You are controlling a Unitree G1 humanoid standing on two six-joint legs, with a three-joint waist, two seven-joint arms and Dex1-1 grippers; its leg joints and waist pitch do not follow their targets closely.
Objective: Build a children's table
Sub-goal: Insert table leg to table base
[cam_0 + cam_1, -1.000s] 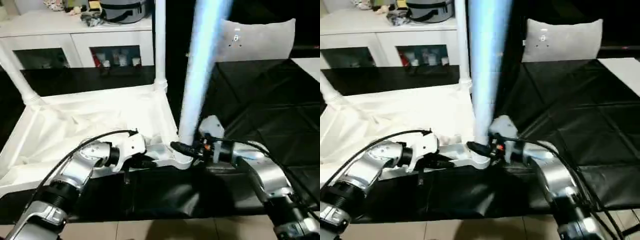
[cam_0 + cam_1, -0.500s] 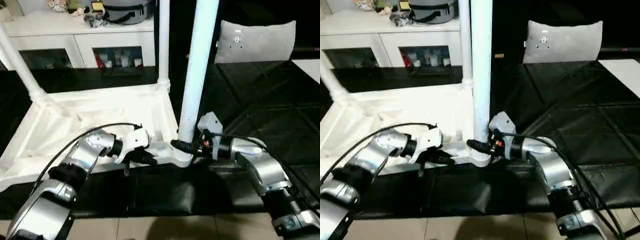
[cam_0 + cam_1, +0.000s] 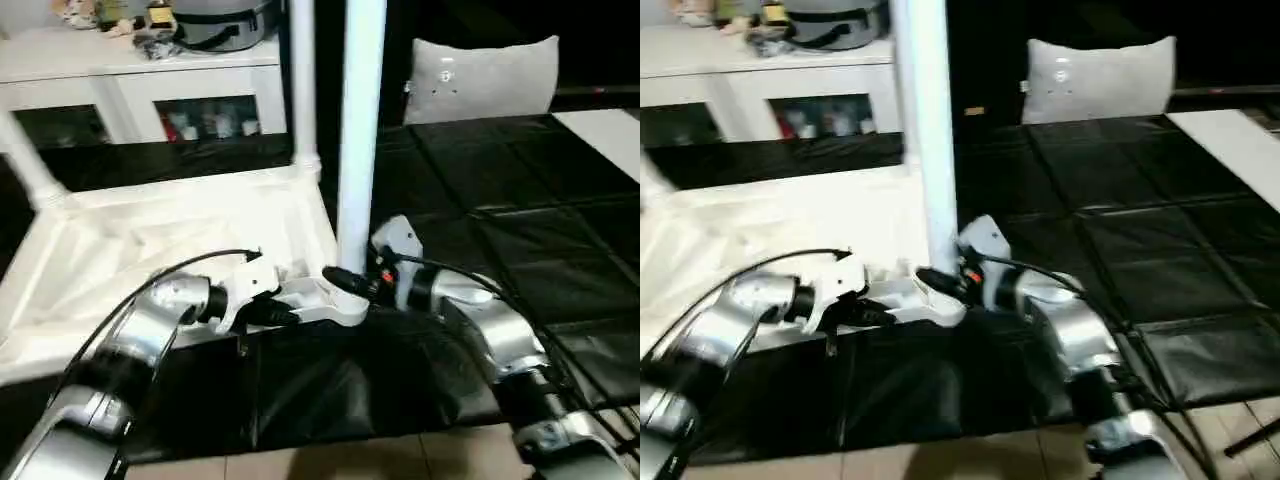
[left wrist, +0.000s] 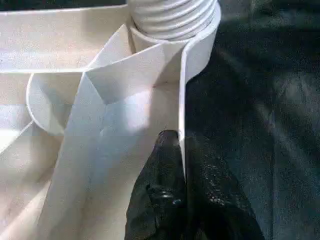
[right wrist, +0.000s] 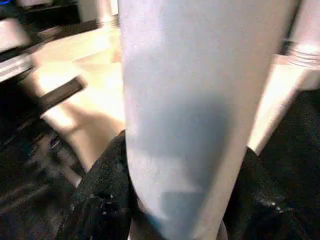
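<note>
Nearest the robot, on black padded matting [image 3: 560, 190], the upturned white tabletop [image 3: 170, 240] lies ribs up; the left gripper [image 4: 182, 165] pinches the tabletop's near rim between its black fingers [image 4: 160, 175], just beside the near right corner socket [image 3: 345, 305]; the right gripper [image 3: 345, 282] clasps the base of the upright white leg [image 3: 358, 130] standing in that socket; a second leg [image 3: 302, 80] rises from the far right corner, a third [image 3: 25, 165] from the far left; beyond, a grey cushion [image 3: 485, 80] stands on the matting; a white cabinet [image 3: 150, 75] holds small items behind glass doors, a grey bag [image 3: 215, 20] on top.
</note>
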